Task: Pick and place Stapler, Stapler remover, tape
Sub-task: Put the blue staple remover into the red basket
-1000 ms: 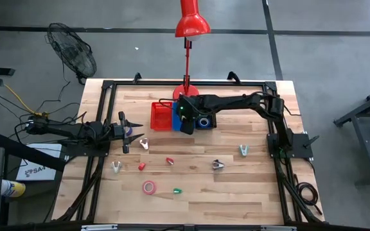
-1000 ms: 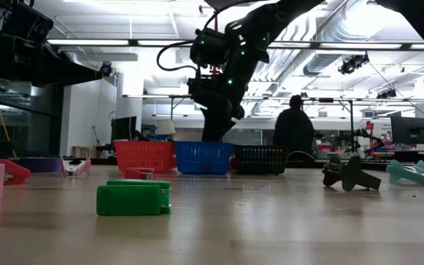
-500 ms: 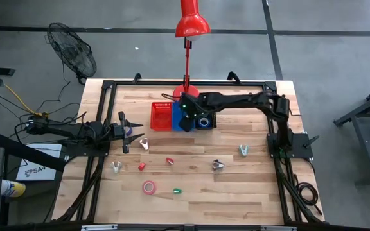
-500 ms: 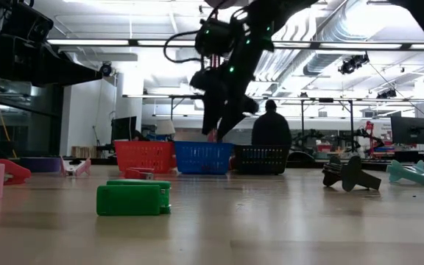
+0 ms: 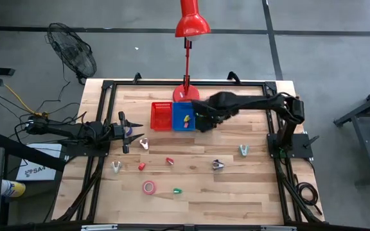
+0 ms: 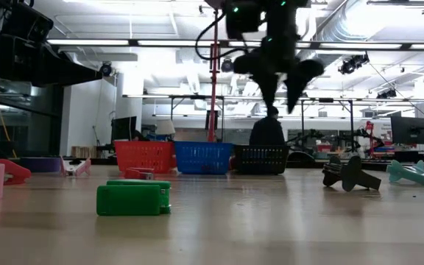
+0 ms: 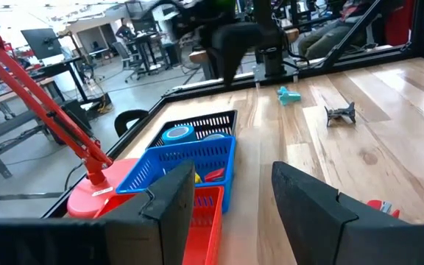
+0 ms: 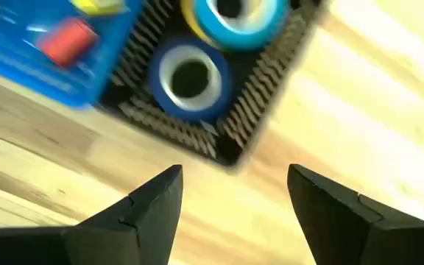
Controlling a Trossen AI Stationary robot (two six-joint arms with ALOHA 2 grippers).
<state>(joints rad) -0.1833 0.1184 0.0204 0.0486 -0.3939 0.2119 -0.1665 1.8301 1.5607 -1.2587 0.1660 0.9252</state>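
Observation:
My right gripper [image 5: 200, 122] [image 8: 230, 173] hangs open above the black bin [image 8: 223, 143] [image 6: 261, 159], touching nothing. Two blue tape rolls [image 8: 190, 77] lie in that bin. The blue bin [image 5: 184, 115] beside it holds small red and yellow pieces. A pink-red tape roll [image 5: 149, 187] lies flat on the near part of the table, next to a small green stapler [image 5: 177, 190] [image 6: 133, 197]. Staple removers lie scattered: a dark one [image 5: 218, 165], a teal one [image 5: 243, 150], and pale ones [image 5: 144, 143]. My left gripper [image 5: 127, 131] [image 7: 230, 177] waits open at the table's left side.
A red bin [image 5: 161, 115] stands left of the blue one, in a row near the far edge. The red lamp's base [image 5: 186, 94] and pole rise right behind the bins. Small red pieces [image 5: 169, 160] lie mid-table. A person [image 6: 267, 132] stands in the room beyond.
My right gripper has moved from above the blue bin toward the table's right, over the black bin, and has risen while its fingers swung around. The blue bin, hidden under it before, now shows from above. The person in the room behind has walked left.

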